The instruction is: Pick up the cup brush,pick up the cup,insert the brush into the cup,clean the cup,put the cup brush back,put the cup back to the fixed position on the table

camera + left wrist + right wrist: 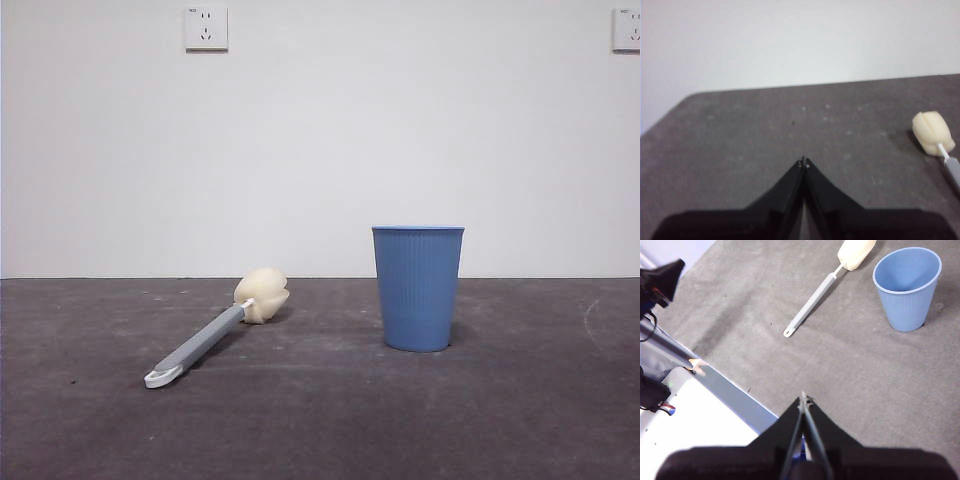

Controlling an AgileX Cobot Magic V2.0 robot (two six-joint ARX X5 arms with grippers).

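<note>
The cup brush (212,334) lies flat on the tabletop (520,420), resting on its side with nothing touching it. Its cream-yellow sponge head (262,295) points toward the far edge of the tabletop, and the grey handle runs back from it at a slant, so the white looped end (160,377) is the part nearest the front edge.

The cup (418,287) stands upright on its base beside the brush, mouth up, clearly apart from the sponge head and farther from the far edge than the head is. In the right wrist view its inside looks bare.

The left gripper (804,162) hangs above bare tabletop with its jaws pressed together at the tips, holding nothing; the sponge head lies off to one side of it. The right gripper (804,399) is raised near the front edge of the tabletop, well apart from both brush and cup, jaws likewise closed on nothing.

Two wall sockets (206,28) sit on the white wall behind.
</note>
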